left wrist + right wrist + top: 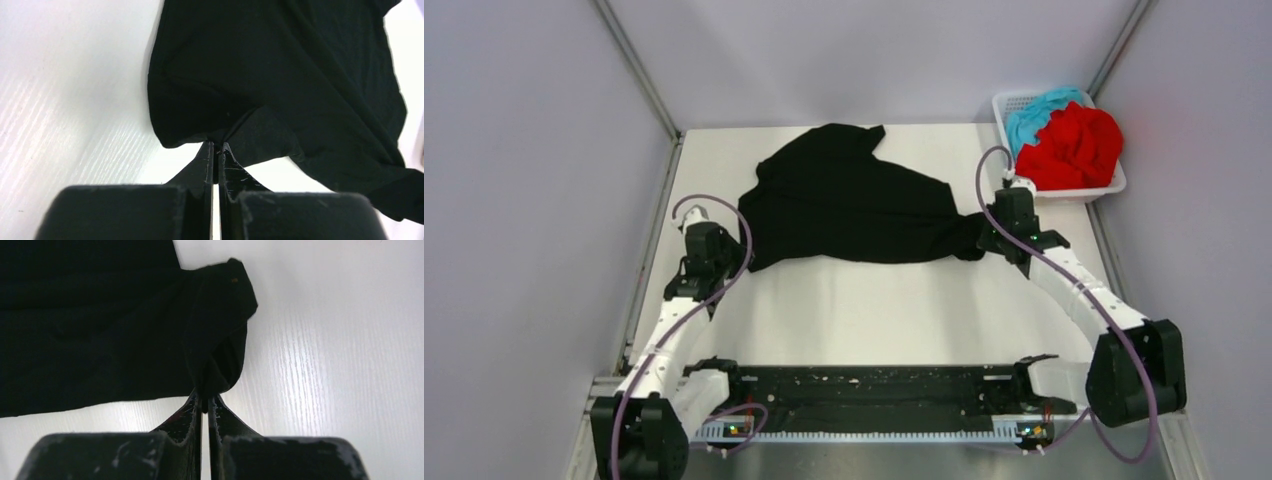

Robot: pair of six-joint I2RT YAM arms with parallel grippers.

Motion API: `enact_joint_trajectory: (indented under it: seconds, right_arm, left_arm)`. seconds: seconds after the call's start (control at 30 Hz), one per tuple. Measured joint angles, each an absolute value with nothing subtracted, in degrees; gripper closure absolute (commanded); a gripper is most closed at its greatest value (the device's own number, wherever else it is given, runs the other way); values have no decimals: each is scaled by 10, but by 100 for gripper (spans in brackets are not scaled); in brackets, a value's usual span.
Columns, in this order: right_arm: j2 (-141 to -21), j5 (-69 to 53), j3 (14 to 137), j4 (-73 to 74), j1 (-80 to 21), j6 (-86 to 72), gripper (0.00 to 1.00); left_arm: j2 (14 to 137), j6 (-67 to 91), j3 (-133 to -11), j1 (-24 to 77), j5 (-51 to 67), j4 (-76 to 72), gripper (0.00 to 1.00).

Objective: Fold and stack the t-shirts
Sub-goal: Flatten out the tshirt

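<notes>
White table (874,320). Black t-shirt (844,195) is spread rumpled on the far middle of the table, stretched between both arms. White mesh basket (1072,192) sits at the far right corner, holding the red t-shirt (1079,145) bunched on top and the teal t-shirt (1032,112) behind it. Left gripper (216,146) has its jaws pinched together on the black shirt's near-left edge. Right gripper (204,399) is clamped on a bunched fold at the shirt's right end.

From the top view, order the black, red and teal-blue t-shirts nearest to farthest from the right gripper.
1. Black cloth t-shirt: held in the right gripper's jaws.
2. Bright red cloth t-shirt: in the white mesh basket.
3. Teal-blue cloth t-shirt: behind the red one.
</notes>
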State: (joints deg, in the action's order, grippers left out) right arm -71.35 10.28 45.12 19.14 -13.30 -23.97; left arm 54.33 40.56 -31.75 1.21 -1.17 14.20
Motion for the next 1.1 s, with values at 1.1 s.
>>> enact_joint_trajectory:
  seconds: [1.1]
  right_arm:
    - [-411, 43, 1002, 301, -134, -145, 100]
  left_arm:
    - [420, 236, -1115, 12, 17, 156, 100]
